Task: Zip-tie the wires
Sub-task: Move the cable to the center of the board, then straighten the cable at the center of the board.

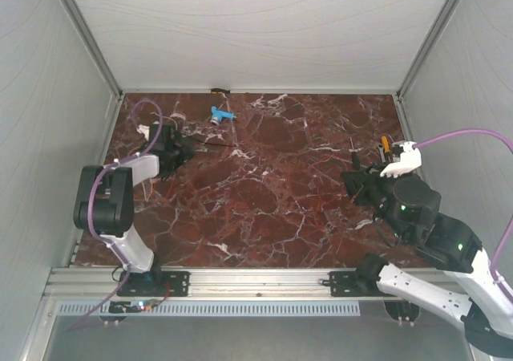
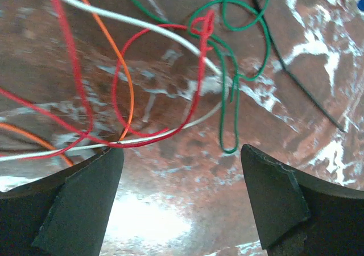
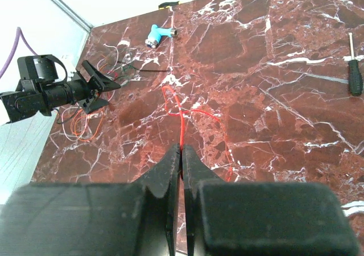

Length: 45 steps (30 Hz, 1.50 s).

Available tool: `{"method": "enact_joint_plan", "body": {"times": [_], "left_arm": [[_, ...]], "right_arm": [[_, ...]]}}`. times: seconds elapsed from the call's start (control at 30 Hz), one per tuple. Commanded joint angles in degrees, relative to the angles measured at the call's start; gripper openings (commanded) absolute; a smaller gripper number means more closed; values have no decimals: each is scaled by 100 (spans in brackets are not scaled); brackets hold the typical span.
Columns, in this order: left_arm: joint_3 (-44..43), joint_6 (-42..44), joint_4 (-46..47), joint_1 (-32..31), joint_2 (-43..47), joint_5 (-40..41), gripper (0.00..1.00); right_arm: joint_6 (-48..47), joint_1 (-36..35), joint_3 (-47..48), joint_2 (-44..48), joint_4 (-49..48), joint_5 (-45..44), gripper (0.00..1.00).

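Note:
The wires [image 2: 122, 79] are thin red, orange, white and green strands lying in loose loops on the marble, with a black strand [image 2: 307, 96] beside them. My left gripper [image 2: 182, 151] is open just above them, and a few red and white strands run by its left fingertip [image 2: 111, 156]. In the top view it [image 1: 178, 151] is left of centre. My right gripper [image 3: 182, 149] is shut on a single red wire [image 3: 182, 119] that trails away across the table. In the top view it [image 1: 355, 181] is at the right.
A small blue-and-white plastic piece [image 1: 220, 114] lies near the back wall; it also shows in the right wrist view [image 3: 156, 35]. A black-handled screwdriver [image 3: 354, 77] lies at the right. The left arm's gripper [image 3: 94, 85] shows over the wire pile. Enclosure walls stand close on both sides.

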State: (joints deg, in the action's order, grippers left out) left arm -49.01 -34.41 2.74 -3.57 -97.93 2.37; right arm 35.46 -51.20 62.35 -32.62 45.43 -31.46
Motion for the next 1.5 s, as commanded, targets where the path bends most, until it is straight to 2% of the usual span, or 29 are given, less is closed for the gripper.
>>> {"method": "enact_joint_plan", "body": {"times": [0.0,0.07,0.2,0.4,0.6,0.77,0.9,1.17,1.47], "left_arm": [[-165,99,-389,173,112,-248,86],[-20,64,-317,73,419,-463,89],[120,119,-511,-425,1195,-331,99],[274,306,-617,-1149,2680,-499,100],[1256,304,262,-2184,4391,-1275,95],[2073,753,1093,-2989,5331,-1958,93],[2817,686,1892,-3375,5982,-2572,92],[2986,607,2734,-3802,5818,-2886,93],[2851,700,3287,-4118,5009,-2826,90]], "right_arm": [[9,12,61,-66,2,107,0],[-36,14,90,-127,-50,171,0],[-182,14,200,-342,-289,442,0],[-361,16,689,-793,-510,1208,0],[-419,14,1403,-1065,-533,1752,0],[-381,14,2000,-1355,-570,2172,0],[-294,12,2341,-1603,-624,2465,0],[-54,14,2412,-1800,-930,2956,0],[186,15,2420,-1799,-1081,3228,0]]}}
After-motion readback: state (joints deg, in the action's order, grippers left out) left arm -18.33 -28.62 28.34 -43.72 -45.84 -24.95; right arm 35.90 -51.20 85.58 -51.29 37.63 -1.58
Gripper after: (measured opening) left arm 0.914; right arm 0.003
